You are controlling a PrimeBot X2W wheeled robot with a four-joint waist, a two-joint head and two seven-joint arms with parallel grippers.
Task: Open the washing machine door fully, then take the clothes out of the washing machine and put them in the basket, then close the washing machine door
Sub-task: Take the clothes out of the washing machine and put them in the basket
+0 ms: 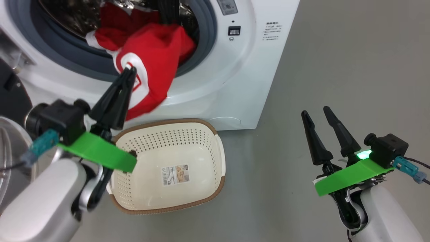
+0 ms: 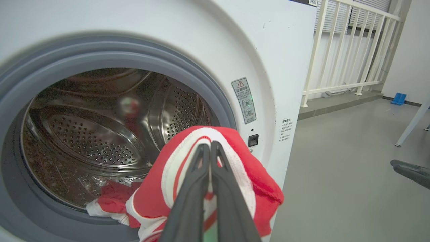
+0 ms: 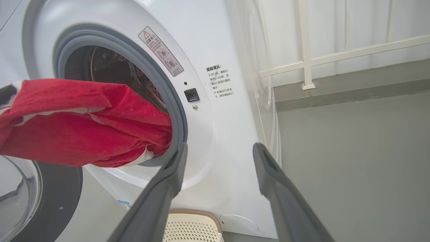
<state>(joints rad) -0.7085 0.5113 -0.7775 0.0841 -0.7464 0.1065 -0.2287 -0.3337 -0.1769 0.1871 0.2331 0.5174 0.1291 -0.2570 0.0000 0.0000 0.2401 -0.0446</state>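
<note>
Beyond the washing machine (image 2: 275,67), white railing (image 2: 312,60)

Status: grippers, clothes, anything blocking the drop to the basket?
Left gripper shut on the clothes, bunch hanging out of the washing machine. Right gripper open, holding nothing. Basket empty below; nothing in the way.

Pale forearms (image 1: 389,215) carry green brackets (image 1: 349,176), teal plugs (image 1: 408,166) and black tapered fingers (image 1: 316,144).

- A lab or test hall, by its look.
- A big white front-loading washing machine (image 1: 235,84) stands free on a smooth grey floor (image 2: 336,168).
- A white metal railing (image 3: 305,50) runs along a raised grey ledge (image 3: 352,84).
</note>
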